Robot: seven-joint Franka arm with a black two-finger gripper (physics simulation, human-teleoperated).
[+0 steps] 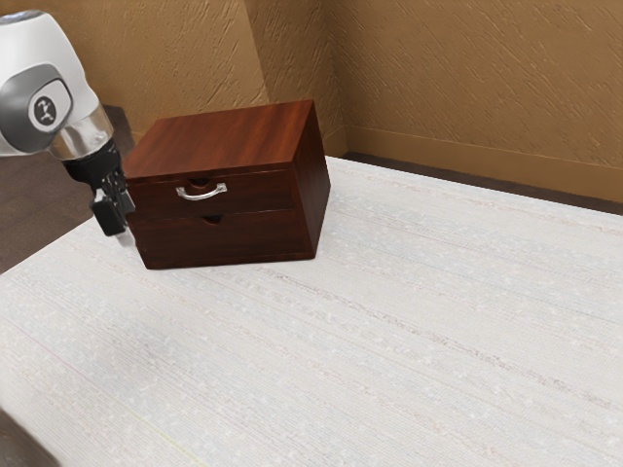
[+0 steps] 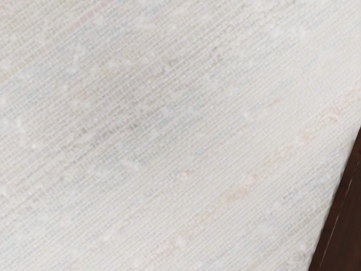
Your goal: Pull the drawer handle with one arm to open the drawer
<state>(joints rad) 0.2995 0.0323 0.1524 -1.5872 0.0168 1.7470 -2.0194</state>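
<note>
The handle, a curved silver bar, sits on the front of the upper drawer, in the upper left part of the exterior view. It hangs a little tilted, its end toward the exterior view's left lower than the other. The drawer's front looks flush with the lower front beneath it, so we read it as not yet pulled out. The drawer belongs to a dark reddish wooden box, which stands on a pale, woven-looking table near the table's far edge.

Our gripper hangs just beside the box's corner on the exterior view's left, at about the height of the handle and apart from it, low over the table. We cannot tell whether it is open or closed. Our arm, white and grey, comes in from the upper left corner of the frame.

In the wrist view the table lies under our hand, with a sliver of the box at its edge.

Behind the table runs a tan textured wall, and dark floor shows at the exterior view's left.
</note>
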